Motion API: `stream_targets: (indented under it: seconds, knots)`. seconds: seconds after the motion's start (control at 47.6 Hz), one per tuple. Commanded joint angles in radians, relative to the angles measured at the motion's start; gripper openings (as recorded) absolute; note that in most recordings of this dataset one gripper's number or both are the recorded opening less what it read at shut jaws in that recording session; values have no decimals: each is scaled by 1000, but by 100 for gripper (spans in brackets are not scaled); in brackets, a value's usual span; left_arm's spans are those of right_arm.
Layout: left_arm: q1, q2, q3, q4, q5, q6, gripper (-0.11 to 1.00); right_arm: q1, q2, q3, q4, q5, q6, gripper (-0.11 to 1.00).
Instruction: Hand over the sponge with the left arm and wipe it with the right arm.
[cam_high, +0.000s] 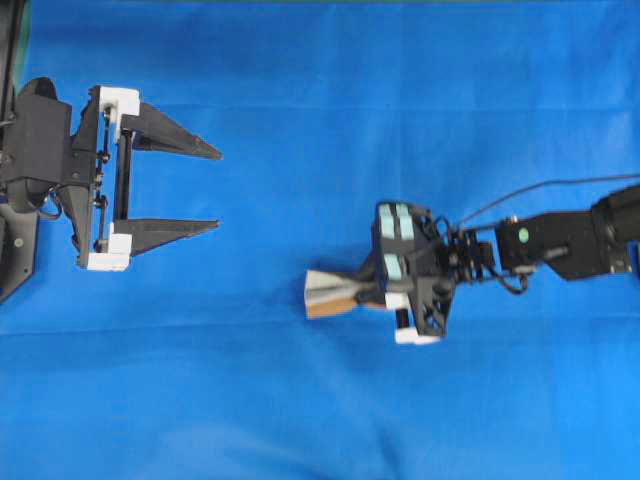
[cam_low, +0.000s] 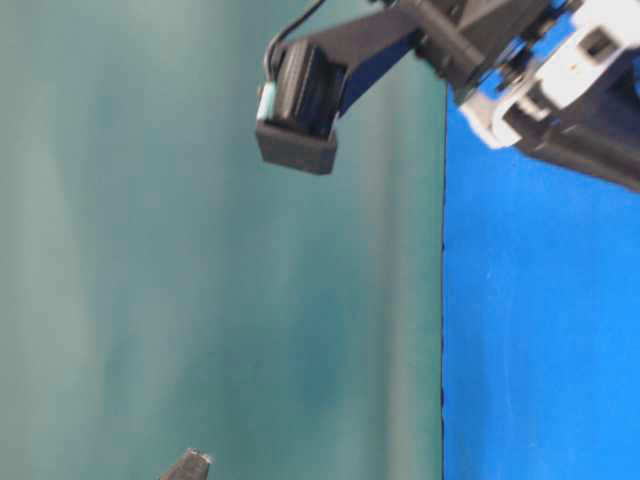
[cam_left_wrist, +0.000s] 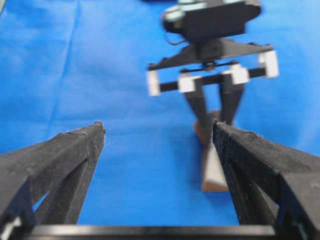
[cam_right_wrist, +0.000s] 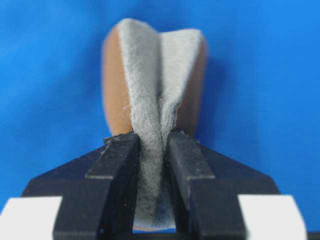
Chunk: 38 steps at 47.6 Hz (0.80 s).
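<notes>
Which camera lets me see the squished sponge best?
The right wrist view: the sponge fills it, pinched between the right pincer fingers. From overhead it looks small. The left wrist view shows it blurry and far. The table-level view doesn't show it.

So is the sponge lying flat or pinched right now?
Pinched. The right hand is shut on the sponge, creasing its grey top inward between the fingers; the free end flares wide.

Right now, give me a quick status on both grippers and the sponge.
Left gripper open, empty. Right gripper shut on sponge, pinching it folded over the blue cloth. Nothing lies between the two arms.
</notes>
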Motion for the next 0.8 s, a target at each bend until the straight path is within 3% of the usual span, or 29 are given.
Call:
stream_targets:
  seconds: [0.0,0.189,0.357,0.546,0.777]
  knots:
    - [-2,-2,-14,0,-6,0,86,-75,-29,0,-21,-2,-14,25]
    - [-2,-2,-12,0,-6,0,86,-244,-40,9,-77,-6,-57,25]
    - [-2,2,-14,0,-6,-2,86,-353,-41,0,-97,-8,-91,25]
    - [-2,3,-14,0,-6,-2,86,-368,-41,5,-101,-6,-104,25]
    - [-2,3,-14,2,-6,0,86,-295,-41,11,-92,-3,-92,25]
